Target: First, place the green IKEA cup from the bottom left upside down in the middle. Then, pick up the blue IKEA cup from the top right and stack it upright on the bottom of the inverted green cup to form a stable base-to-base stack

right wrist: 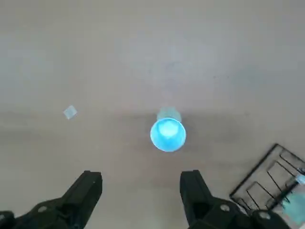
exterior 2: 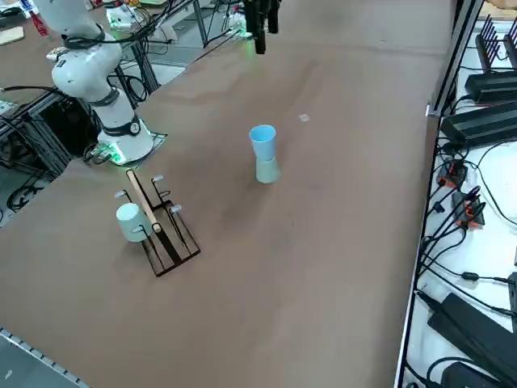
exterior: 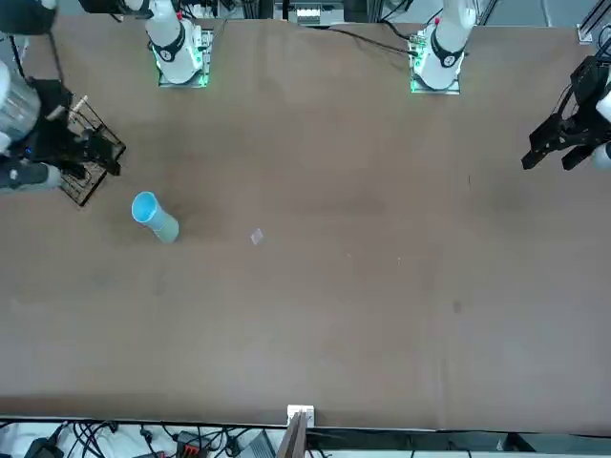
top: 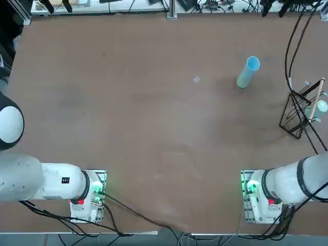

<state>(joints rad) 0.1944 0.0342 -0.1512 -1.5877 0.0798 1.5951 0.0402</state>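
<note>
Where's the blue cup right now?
In the right side view, the blue cup stands upright on the upturned green cup, beyond the black rack.

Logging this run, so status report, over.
Right hand open, back from stack. Blue cup upright on inverted green cup. Wire rack off to one side.

Table [exterior 2: 323,267]: brown, smooth. Inverted green cup [exterior 2: 267,170] directly on it, blue cup [exterior 2: 262,141] stacked upright on its base. Black wire rack [exterior 2: 171,242] and small pale square [exterior 2: 304,118] also seen on the surface.
</note>
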